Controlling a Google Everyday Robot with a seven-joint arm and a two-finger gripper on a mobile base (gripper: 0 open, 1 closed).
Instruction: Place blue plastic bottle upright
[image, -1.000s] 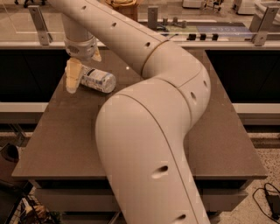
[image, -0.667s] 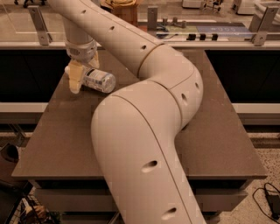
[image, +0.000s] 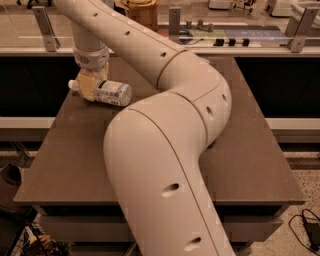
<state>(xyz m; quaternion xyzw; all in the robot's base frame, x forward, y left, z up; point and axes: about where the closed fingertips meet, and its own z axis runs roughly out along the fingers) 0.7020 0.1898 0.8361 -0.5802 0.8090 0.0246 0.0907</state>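
Observation:
The blue plastic bottle lies on its side at the far left of the brown table. It is clear plastic with a white label, and its white cap points left. My gripper comes down from above and sits over the bottle's neck end, between the cap and the label, hiding that part of the bottle. My cream arm bends across the middle of the view and covers much of the table.
A rail with metal posts runs behind the table's far edge. The table's left edge is close to the bottle. Cables lie on the floor at the lower right.
My gripper has shifted slightly right along the bottle, so the cap now shows to its left. The bottle still lies on its side in the same spot.

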